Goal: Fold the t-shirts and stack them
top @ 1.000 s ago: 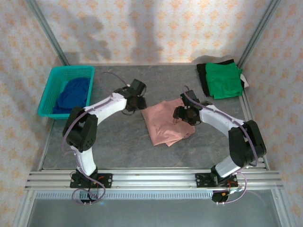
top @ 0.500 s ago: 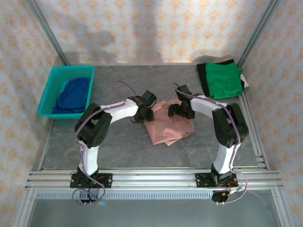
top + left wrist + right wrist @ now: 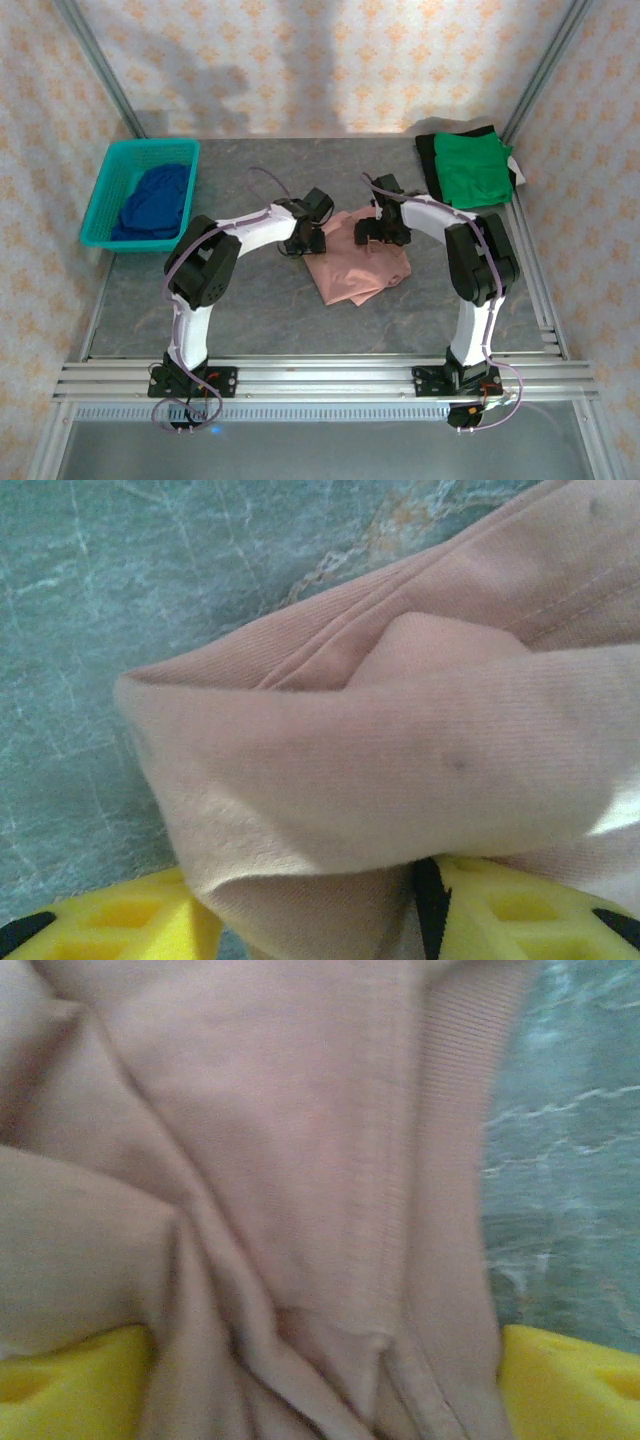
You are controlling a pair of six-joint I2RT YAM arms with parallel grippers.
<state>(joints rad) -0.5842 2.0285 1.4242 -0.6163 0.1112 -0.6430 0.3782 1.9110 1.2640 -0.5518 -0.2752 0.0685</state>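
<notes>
The dusty-pink t-shirt (image 3: 355,265) lies loosely folded at mid-table. My left gripper (image 3: 312,238) is at its far left corner. In the left wrist view its yellow fingers (image 3: 110,925) stand apart, with a folded pink edge (image 3: 330,780) lying between them. My right gripper (image 3: 376,233) is over the shirt's far right edge. Its jaws stand wide, and creased pink cloth (image 3: 300,1210) fills the space between the yellow fingers (image 3: 570,1380). The green t-shirt (image 3: 472,170) lies folded at the back right. The dark blue t-shirt (image 3: 155,200) is bunched in the basket.
The teal plastic basket (image 3: 112,165) stands at the back left. A black cloth (image 3: 428,160) lies under the green shirt. Metal frame posts rise at both back corners, and a rail (image 3: 320,380) runs along the near edge. Bare grey table (image 3: 250,310) lies in front of the pink shirt.
My left gripper has swung right from bare table onto the pink shirt's left corner. My right gripper has moved farther back along the shirt's right edge, and the arm has straightened.
</notes>
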